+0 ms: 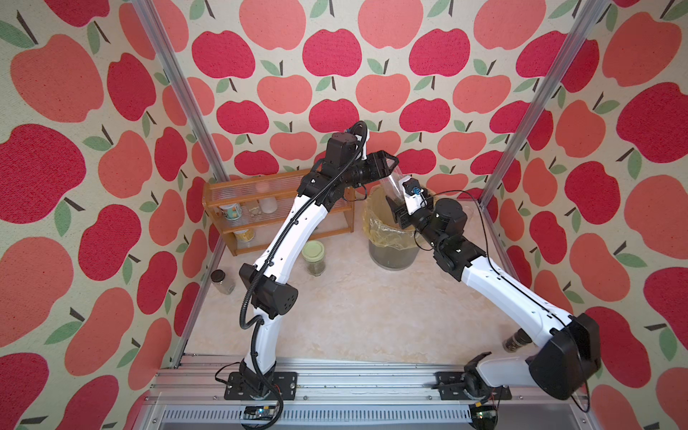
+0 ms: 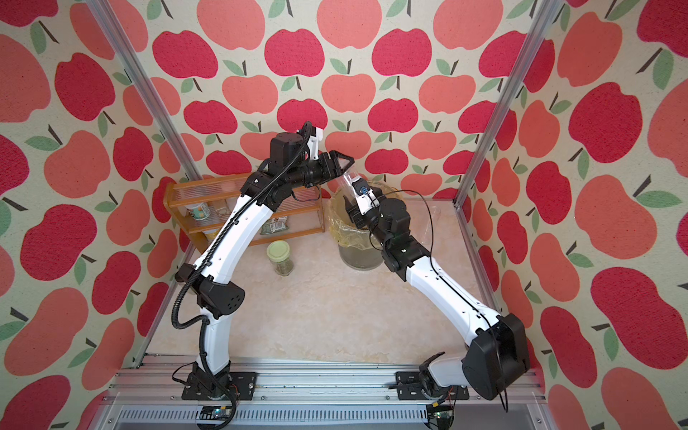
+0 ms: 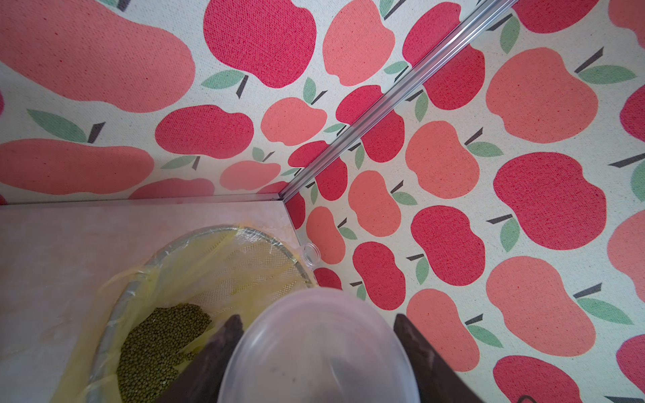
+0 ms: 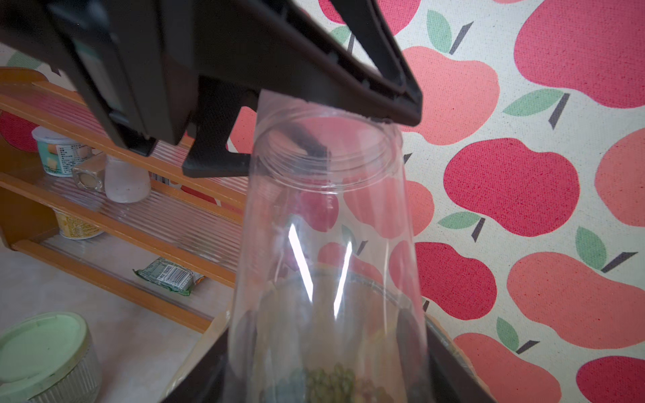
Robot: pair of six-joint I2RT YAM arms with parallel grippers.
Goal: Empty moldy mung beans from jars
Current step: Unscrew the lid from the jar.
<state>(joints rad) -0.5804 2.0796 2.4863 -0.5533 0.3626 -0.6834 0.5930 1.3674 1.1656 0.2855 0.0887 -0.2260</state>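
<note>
The right pincer [image 4: 326, 326] is clamped, partway closed, round the base end of a tall slim clear plastic jar [image 4: 324, 226]. One dark finger sits on each side of it at the bottom centre of the right wrist view. The left pincer [image 3: 319, 317] stands at the jar's far, threaded end. Its two dark fingers [image 3: 216, 356] are opening at opposite sides of a frosted round cap [image 3: 321, 349]; whether that cap is on the threads or off them I cannot tell.

In both top views the jar slants between the two pincers, just right of centre, over a grey mesh bin lined with a yellow bag [image 1: 391, 257]. A heap of dull olive-green mung beans [image 3: 157, 349] lies inside the bin, lower left of the left wrist view. A few grains also show through the jar's base end, inside it or behind it I cannot tell.

Left of the bin stands a squat glass jar with a pale green lid [image 1: 313, 257], with beans inside. It is in front of a wooden rack [image 1: 223, 193].
</note>
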